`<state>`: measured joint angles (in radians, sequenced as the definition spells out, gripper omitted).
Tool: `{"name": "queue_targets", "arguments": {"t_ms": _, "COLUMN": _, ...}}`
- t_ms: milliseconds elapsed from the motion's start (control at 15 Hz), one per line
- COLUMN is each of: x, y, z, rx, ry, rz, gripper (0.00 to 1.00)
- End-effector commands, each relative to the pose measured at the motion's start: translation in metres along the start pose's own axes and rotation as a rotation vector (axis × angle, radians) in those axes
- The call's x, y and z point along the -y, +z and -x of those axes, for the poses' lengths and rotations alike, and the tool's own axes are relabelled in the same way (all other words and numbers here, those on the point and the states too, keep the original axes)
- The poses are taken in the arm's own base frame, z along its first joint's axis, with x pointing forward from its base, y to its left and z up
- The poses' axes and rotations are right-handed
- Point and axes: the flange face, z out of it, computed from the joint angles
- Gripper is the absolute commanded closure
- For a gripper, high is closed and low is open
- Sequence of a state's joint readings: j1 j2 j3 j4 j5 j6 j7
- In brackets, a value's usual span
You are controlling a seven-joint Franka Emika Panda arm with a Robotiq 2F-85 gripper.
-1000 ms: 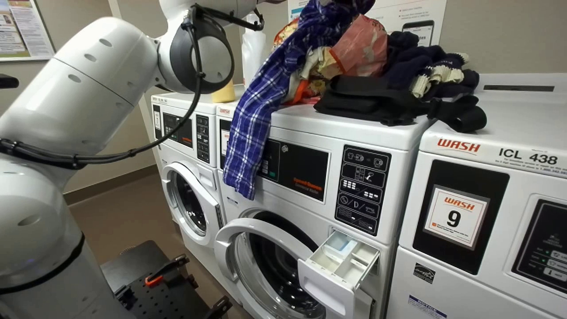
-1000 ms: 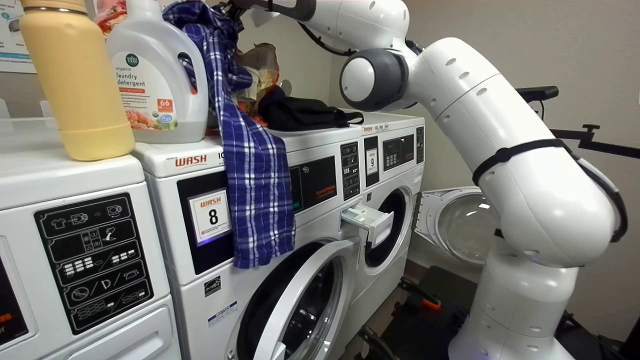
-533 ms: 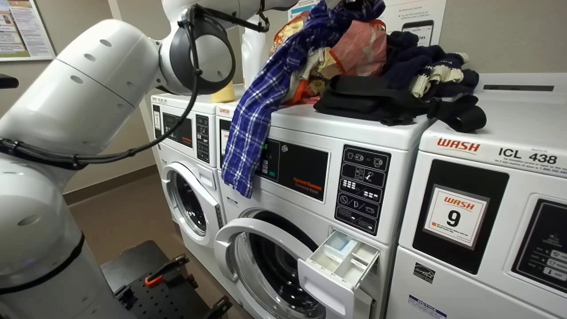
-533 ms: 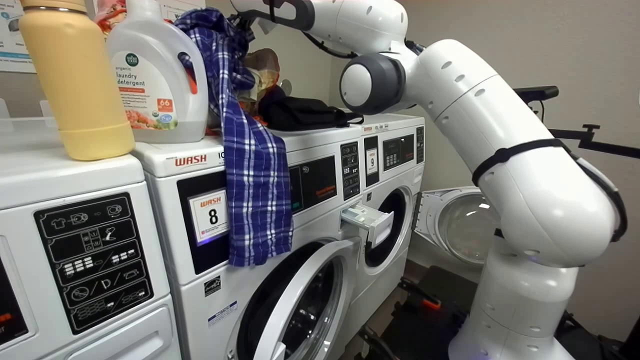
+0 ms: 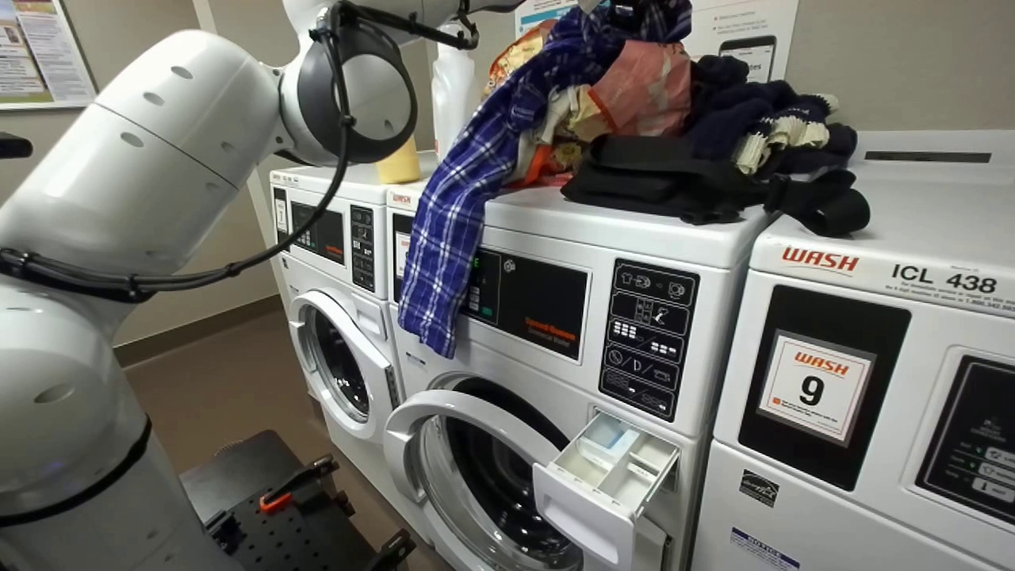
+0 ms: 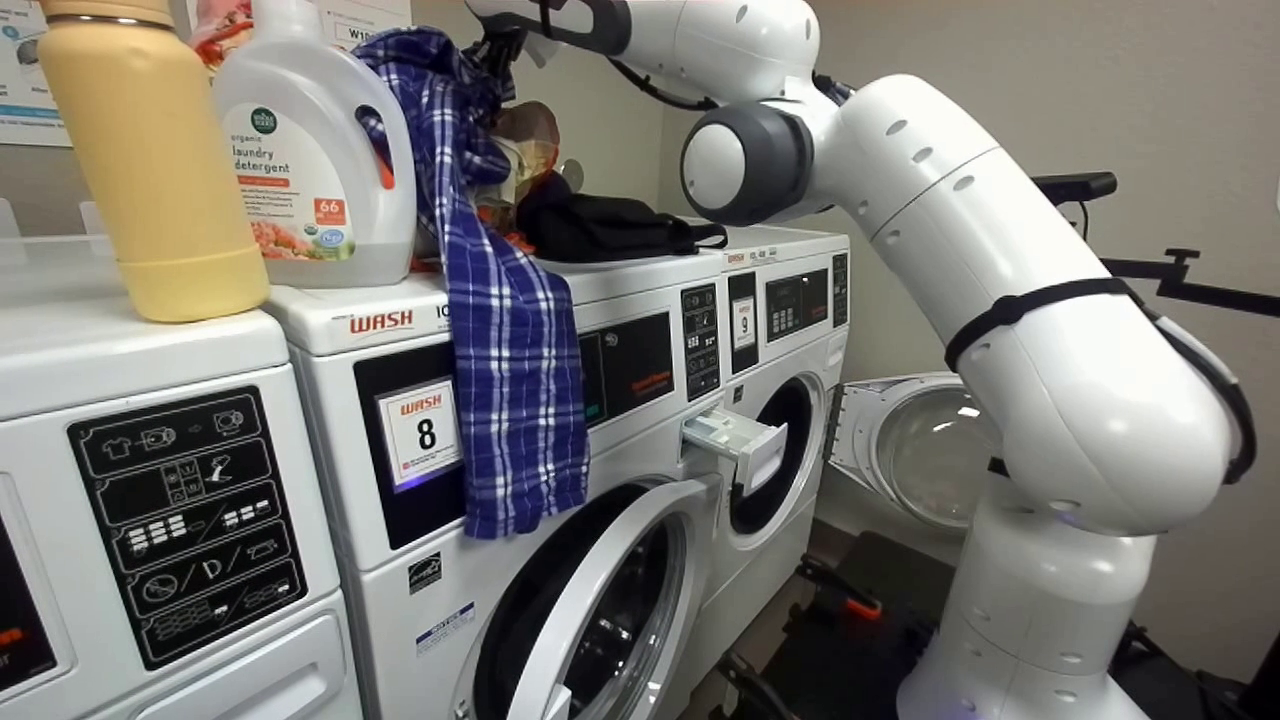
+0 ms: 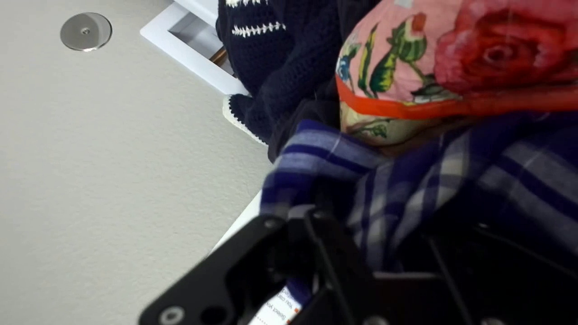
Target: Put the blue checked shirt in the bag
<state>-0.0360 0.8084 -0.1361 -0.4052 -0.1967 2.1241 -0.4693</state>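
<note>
Against plaid shirt [image 6: 520,380]: floral cloth [image 7: 451,54], perhaps detergent jug [image 6: 310,160] too.

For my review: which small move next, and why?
Probably raise the blue plaid cloth shirt slightly, if the black pincer grips it (unclear): one end hangs down the front of the white boxy washer, outside the pink floral fabric bag.
</note>
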Motion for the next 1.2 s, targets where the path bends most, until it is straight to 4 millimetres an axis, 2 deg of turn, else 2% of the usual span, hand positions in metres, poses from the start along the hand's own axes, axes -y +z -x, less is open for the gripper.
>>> {"name": "queue_targets", "arguments": {"t_ms": 0, "x": -0.012, "y": -0.033, "z": -0.004, "rx": 0.024, "ry": -0.012, "rz": -0.033, "gripper": 0.34}}
{"name": "queue_targets", "arguments": {"t_ms": 267, "x": -0.033, "y": -0.071, "z": -0.003, "rx": 0.017, "ry": 0.015, "rz": -0.040, "gripper": 0.04}}
{"name": "queue_targets", "arguments": {"t_ms": 333, "x": -0.040, "y": -0.082, "z": -0.003, "rx": 0.021, "ry": 0.023, "rz": -0.044, "gripper": 0.00}}
{"name": "queue_targets", "arguments": {"t_ms": 800, "x": -0.065, "y": -0.153, "z": 0.002, "rx": 0.032, "ry": -0.026, "rz": -0.125, "gripper": 0.00}}
{"name": "queue_targets", "arguments": {"t_ms": 1133, "x": -0.062, "y": -0.189, "z": 0.019, "rx": 0.140, "ry": -0.143, "rz": -0.257, "gripper": 0.00}}
